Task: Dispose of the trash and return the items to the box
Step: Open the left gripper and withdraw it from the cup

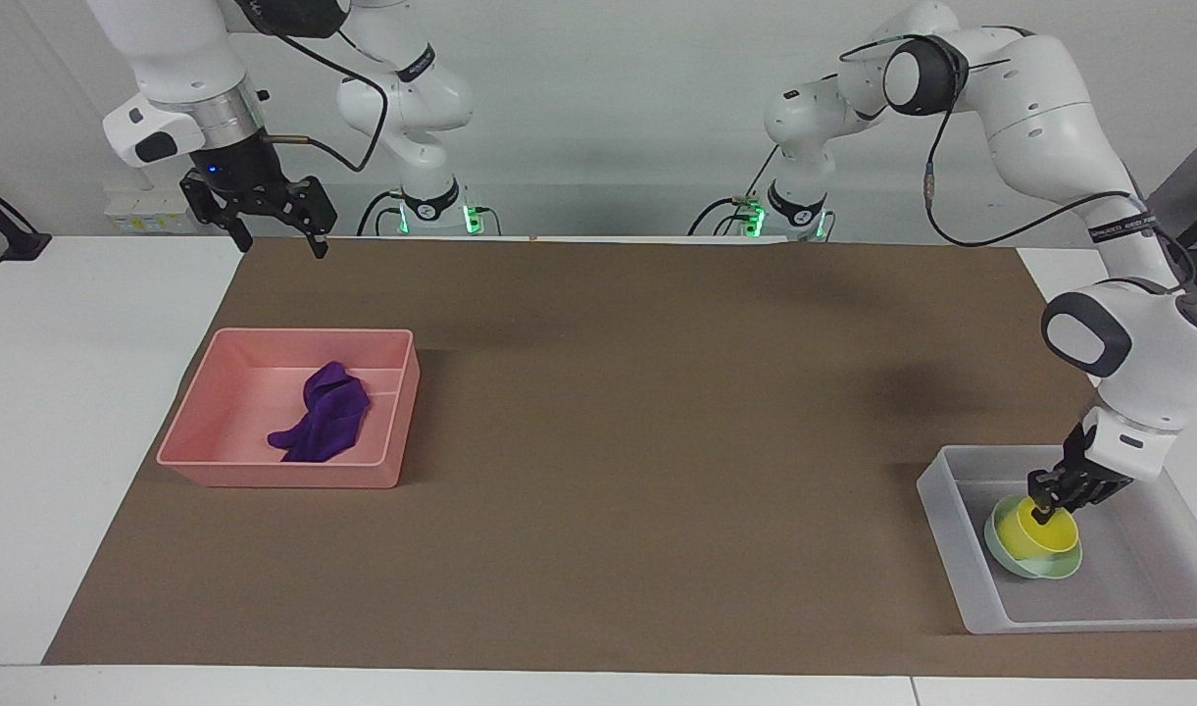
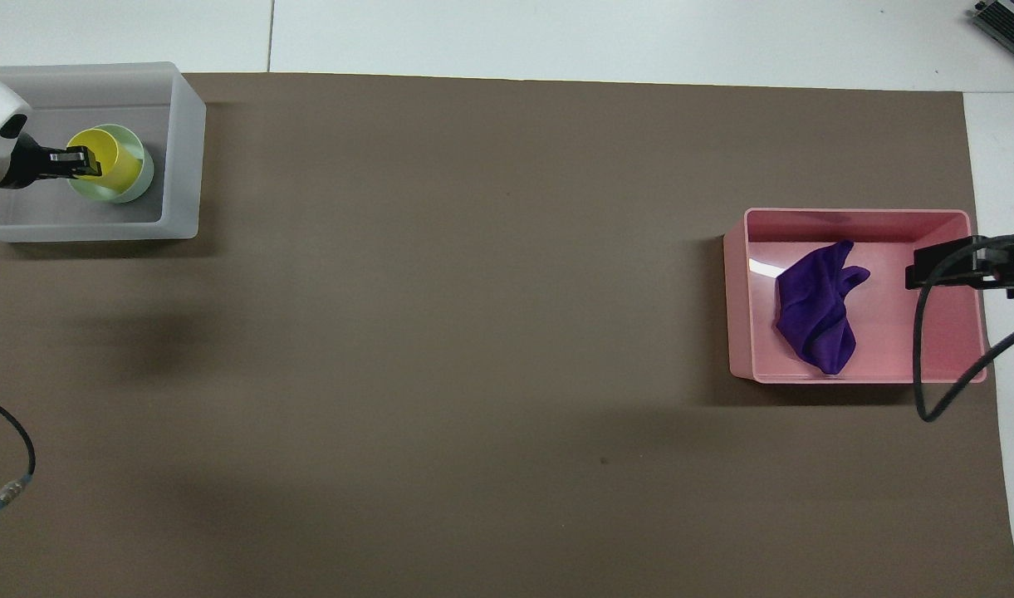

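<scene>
The yellow cup [image 1: 1046, 530] stands in the mint-green bowl [image 1: 1051, 568] inside the translucent box [image 1: 936, 490] at the left arm's end of the table. My left gripper [image 1: 1042, 502] reaches down into the box and is opening at the cup's rim. In the overhead view the cup [image 2: 118, 158], the bowl [image 2: 146, 171], the box [image 2: 188, 149] and the left gripper [image 2: 83, 161] also show. The purple cloth [image 1: 324, 424] lies crumpled in the pink tray [image 1: 194, 424]. My right gripper [image 1: 276, 238] hangs open and empty, high over the mat's edge near the robots.
The pink tray [image 2: 855, 214] with the cloth [image 2: 814, 309] sits at the right arm's end of the brown mat [image 1: 657, 441]. In the overhead view the raised right gripper [image 2: 918, 270] and its cable overlap the tray's end.
</scene>
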{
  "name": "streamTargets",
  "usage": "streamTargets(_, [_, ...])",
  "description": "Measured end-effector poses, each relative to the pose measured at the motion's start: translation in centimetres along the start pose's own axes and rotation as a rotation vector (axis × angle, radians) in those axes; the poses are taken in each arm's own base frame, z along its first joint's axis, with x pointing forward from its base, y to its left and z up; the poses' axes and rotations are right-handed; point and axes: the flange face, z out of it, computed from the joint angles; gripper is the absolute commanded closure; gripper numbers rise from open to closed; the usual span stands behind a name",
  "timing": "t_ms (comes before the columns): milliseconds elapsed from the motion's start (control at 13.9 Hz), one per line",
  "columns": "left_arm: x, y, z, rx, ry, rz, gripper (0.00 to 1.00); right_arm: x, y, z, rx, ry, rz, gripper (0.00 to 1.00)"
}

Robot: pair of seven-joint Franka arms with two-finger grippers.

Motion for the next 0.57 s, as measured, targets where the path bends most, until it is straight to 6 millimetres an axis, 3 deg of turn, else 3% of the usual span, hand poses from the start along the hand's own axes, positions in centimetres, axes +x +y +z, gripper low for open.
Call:
streamTargets(287, [0.1, 7.4, -7.9, -0.02, 0.002, 0.104, 0.0, 0.0, 0.0, 0.0, 0.0, 0.0, 0.0, 0.0])
streamTargets(575, [-3.3, 15.0, -12.3, -0.012, -0.028, 0.172, 0.0, 0.0, 0.0, 0.0, 0.0, 0.0, 0.0, 0.0])
